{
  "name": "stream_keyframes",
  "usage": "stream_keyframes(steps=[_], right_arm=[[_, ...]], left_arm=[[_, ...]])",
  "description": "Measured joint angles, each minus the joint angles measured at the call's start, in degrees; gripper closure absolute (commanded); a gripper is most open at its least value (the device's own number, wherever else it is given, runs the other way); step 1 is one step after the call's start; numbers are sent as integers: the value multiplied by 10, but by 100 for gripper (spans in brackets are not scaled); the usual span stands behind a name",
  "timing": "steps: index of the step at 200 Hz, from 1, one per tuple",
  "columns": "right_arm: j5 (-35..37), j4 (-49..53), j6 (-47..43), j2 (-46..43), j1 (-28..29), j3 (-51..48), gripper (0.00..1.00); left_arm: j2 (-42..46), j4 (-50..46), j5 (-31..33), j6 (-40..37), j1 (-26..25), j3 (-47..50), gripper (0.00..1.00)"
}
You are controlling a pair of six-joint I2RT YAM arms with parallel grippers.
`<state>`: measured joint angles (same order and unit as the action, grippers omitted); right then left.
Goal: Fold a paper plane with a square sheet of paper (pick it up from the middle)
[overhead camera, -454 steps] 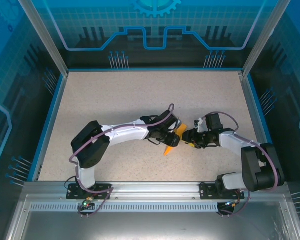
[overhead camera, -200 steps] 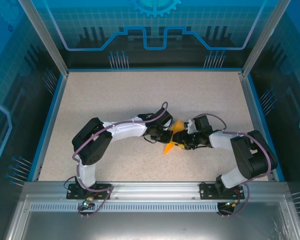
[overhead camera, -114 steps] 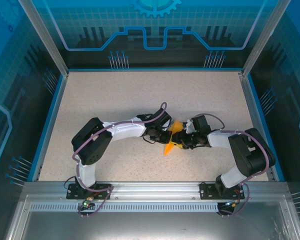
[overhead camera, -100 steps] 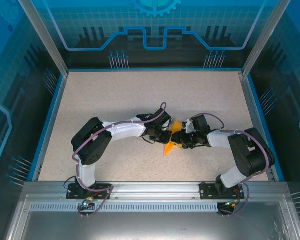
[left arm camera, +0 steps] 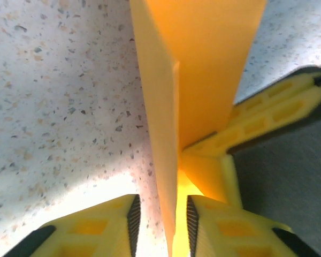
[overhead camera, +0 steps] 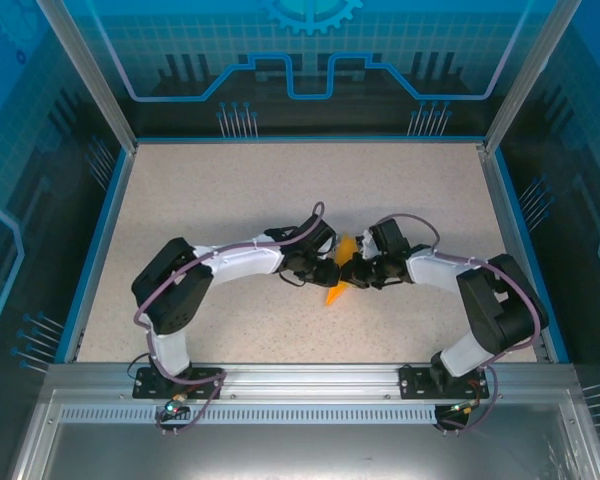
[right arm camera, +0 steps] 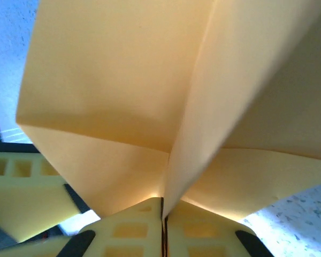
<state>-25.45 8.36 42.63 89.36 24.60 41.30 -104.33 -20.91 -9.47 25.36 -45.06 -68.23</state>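
The paper plane (overhead camera: 346, 246), orange-yellow paper folded into creased layers, sits near the middle of the speckled table (overhead camera: 230, 190), between the two grippers, with its pointed end aimed near and slightly left. The right gripper (overhead camera: 353, 272) reaches in from the right and is clenched on the paper. In its wrist view the yellow fingers (right arm camera: 128, 231) press together on the central fold, and flaps spread away on both sides. The left gripper (overhead camera: 325, 272) comes in from the left, just beside the right one. In its own wrist view its jaws are released and stand a little apart. The folded edge runs down through the gap, and bare table shows between one pad and the sheet. Whether the paper's lower edge touches the table cannot be told.
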Motion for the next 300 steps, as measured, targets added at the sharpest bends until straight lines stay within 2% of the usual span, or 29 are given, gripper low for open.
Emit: stream_keyframes(steps=[38,67,124,215,300], right_arm=[[97,153,-65,7,60,150,92],[175,249,-117,73,111,273,92],[257,366,-158,186,161,360,87],[287,401,-168,218,172,388,77],[296,401,-171,218,174,389,69]], left_arm=[[87,-26,0,-3,47,17,55],[149,-41,0,-7,112,39,50],[229,-65,-9,-6,215,134,42],[254,-57,-70,-9,240,182,37],[253,-56,-80,-18,240,182,34]])
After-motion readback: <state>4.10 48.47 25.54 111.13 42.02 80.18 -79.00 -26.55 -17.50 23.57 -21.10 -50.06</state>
